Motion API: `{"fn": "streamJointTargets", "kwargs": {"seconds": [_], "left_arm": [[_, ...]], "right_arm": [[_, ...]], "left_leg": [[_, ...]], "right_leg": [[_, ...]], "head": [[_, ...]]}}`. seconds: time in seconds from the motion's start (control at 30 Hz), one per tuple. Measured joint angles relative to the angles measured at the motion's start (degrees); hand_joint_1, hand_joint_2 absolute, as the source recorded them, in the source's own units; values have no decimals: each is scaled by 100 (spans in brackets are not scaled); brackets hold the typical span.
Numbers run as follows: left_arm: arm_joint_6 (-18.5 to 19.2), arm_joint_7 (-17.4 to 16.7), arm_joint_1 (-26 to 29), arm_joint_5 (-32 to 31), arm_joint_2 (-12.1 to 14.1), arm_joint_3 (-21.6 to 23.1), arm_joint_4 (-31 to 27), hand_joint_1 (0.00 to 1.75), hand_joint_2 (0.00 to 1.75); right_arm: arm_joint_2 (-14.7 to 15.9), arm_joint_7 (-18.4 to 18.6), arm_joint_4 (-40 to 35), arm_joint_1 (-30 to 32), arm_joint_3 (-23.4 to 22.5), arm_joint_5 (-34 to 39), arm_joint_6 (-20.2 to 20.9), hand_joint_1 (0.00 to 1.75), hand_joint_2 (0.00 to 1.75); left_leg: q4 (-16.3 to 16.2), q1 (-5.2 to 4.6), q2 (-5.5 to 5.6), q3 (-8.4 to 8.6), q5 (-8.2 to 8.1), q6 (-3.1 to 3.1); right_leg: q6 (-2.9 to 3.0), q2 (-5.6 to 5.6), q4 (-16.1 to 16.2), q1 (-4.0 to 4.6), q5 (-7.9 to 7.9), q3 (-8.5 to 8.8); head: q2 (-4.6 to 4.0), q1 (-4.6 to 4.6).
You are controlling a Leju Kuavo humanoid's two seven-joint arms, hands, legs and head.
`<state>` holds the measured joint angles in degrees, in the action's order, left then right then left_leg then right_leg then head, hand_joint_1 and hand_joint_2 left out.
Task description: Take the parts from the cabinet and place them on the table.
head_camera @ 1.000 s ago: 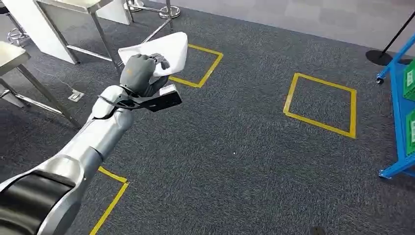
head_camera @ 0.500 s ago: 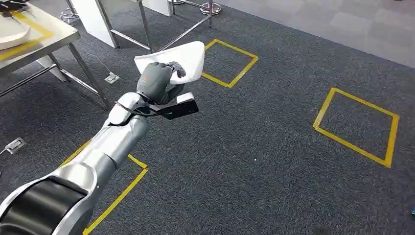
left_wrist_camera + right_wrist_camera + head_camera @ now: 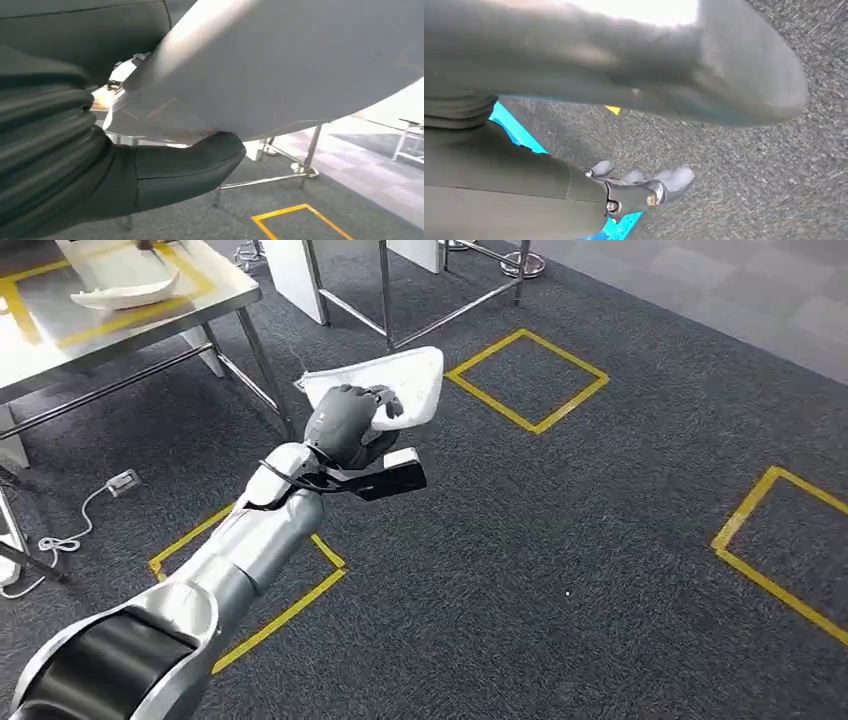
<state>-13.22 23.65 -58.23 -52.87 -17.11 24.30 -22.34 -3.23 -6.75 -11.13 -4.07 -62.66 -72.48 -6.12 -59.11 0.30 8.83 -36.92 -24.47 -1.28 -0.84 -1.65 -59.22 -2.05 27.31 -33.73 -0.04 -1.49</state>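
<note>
Since the earlier frames the whole head view has shifted: the camera has turned, so the yellow tape squares (image 3: 527,380) now sit further right and the steel worktop (image 3: 60,335) has come into the upper left corner. Relative to the arm, the left hand (image 3: 345,425) keeps the same pose, raised in front of the body over the grey carpet (image 3: 560,570). Its fingers (image 3: 388,405) are clenched on the near edge of the white part (image 3: 405,380), a flat curved panel that is held in the air, near the worktop's leg but apart from it. In the left wrist view the thumb (image 3: 200,167) presses against the underside of the white part (image 3: 300,65). A second white part (image 3: 125,285) lies on the worktop inside a yellow tape outline. The right hand (image 3: 639,192) shows in the right wrist view, hanging over the carpet beside something blue; I cannot tell if its fingers are released or clenched.
</note>
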Motion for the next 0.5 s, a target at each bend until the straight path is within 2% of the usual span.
{"fn": "streamJointTargets", "kwargs": {"seconds": [0.03, 0.07, 0.1, 0.13, 0.17, 0.2, 0.23, 0.27, 0.3, 0.33, 0.37, 0.4, 0.47, 0.5], "left_arm": [[0, 2, 1, 2, 23, 0, 0, 175, 175], [0, 4, 0, 4, 28, 0, 0, 175, 175], [0, 9, 3, 4, 28, 0, -5, 175, 175], [0, 9, 22, 4, 28, 0, -2, 175, 175], [0, 9, 46, 4, 28, 0, 2, 175, 175], [0, 9, 66, 4, 33, 0, 6, 175, 175], [0, 9, 78, 4, 44, 0, 6, 175, 175], [2, 2, 77, 4, 57, -2, 4, 175, 175], [4, -9, 69, 4, 57, 0, 2, 175, 175], [4, -7, 60, 6, 57, -2, -2, 175, 175], [2, 2, 41, 11, 50, -2, -2, 175, 175], [0, 15, 35, 11, 33, -2, -2, 175, 175], [-46, -13, 36, -46, 92, -4, 9, 175, 175], [-88, -64, 25, -79, 146, -7, 4, 175, 175]], "right_arm": [[2, -2, -2, -3, 0, 0, 0, 0, 0], [2, 0, -2, 12, 0, 0, -4, 0, 0], [2, 0, -2, 37, 0, 0, -4, 0, 0], [2, 0, -2, 50, 0, 0, -4, 0, 0], [2, 0, -4, 51, 0, 0, -4, 0, 0], [2, 0, -4, 46, 0, 0, -4, 0, 0], [2, 0, -4, 43, 0, 0, -4, 0, 0], [0, 9, -4, 42, 0, -11, 0, 0, 0], [0, 20, -4, 42, 0, -18, 13, 0, 0], [-2, 24, -4, 42, 0, -35, 17, 0, 0], [-2, 22, -4, 42, 0, -53, 22, 0, 0], [-2, 24, -4, 40, 0, -70, 24, 0, 0], [-7, -39, -4, 17, 0, -127, 22, 0, 0], [-7, -115, -4, 3, 0, -155, 9, 0, 0]], "left_leg": [[-105, -38, -357, -22, -79, -15], [-394, -45, -650, -151, -277, -41], [-847, -36, -788, -363, -526, -61], [-1319, -30, -831, -582, -738, -68], [-1727, -28, -846, -769, -870, -71], [-1849, -28, -848, -820, -854, -68], [-1748, -28, -849, -762, -758, -59], [-1259, -34, -871, -496, -484, -23], [-731, -54, -947, -210, -251, 26], [-232, -95, -1158, 69, -82, 95], [-23, -176, -1399, 169, -176, 145], [-20, -158, -1294, 158, -138, 179], [-21, -179, -1146, 134, -130, 206], [26, -170, -1073, 149, -102, 245]], "right_leg": [[44, 64, 16, 15, -7, 13], [90, 116, 22, 36, -4, 17], [103, 199, 20, 55, 4, 17], [113, 283, 15, 66, 10, 16], [124, 365, 13, 72, 18, 15], [129, 437, 12, 80, 23, 21], [136, 491, 11, 87, 28, 28], [138, 590, 10, 105, 41, 45], [133, 664, 10, 118, 55, 69], [122, 731, 11, 128, 72, 94], [83, 791, -5, 175, 99, 98], [58, 840, 3, 178, 101, 99], [23, 987, 30, 179, 104, 140], [-10, 1053, 31, 181, 116, 163]], "head": [[0, -19], [0, -70], [0, -63], [0, -68], [0, -68], [0, -68], [0, -70], [0, -70], [0, -70], [0, -70], [0, -65], [0, -57], [0, -57], [0, -68]]}}
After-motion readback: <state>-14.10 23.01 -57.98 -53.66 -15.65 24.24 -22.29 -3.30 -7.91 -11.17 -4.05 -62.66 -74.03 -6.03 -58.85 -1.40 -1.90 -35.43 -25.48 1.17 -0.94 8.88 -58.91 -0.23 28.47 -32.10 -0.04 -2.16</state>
